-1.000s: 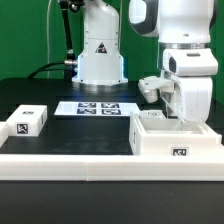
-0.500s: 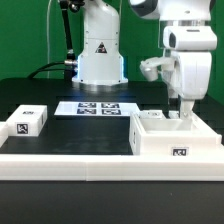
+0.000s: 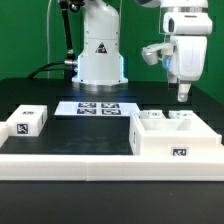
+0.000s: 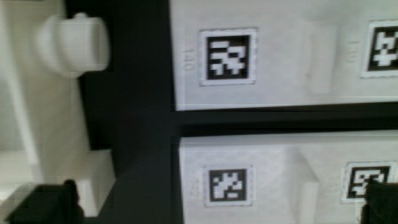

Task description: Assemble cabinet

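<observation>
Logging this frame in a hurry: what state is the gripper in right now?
Gripper: hangs above the cabinet box, nothing visibly held; it is open.

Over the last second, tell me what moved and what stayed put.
The gripper rose out of the large white box, apparently carrying nothing. The box, the small white block and the marker board stayed put.
</observation>
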Available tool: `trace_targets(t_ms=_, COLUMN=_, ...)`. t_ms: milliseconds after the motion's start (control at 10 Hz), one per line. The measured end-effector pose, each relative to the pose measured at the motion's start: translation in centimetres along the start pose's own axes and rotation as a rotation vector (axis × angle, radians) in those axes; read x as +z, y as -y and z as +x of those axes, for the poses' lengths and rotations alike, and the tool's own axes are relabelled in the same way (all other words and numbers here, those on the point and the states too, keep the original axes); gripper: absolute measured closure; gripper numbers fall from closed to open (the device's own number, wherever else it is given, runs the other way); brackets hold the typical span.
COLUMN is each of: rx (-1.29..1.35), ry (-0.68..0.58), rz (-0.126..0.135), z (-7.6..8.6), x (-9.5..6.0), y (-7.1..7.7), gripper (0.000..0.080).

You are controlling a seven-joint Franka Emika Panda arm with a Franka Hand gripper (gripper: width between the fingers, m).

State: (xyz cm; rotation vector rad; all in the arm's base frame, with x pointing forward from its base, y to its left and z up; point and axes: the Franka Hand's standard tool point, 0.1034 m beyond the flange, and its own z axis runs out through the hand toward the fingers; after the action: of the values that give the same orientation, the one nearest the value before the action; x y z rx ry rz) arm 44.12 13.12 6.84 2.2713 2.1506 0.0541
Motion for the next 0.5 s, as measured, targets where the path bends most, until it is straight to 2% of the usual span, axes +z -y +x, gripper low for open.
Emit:
trace_targets(t_ms=100, rx=0.003, ry=-0.001, rz=-0.005, z=-0.03, x=-0.11, y=-0.34, gripper=0.0002)
trace_targets(t_ms=500, rx=0.017, ry=-0.007, rz=-0.005, z=0.22, x=0.27, y=-0.08, gripper=0.0002)
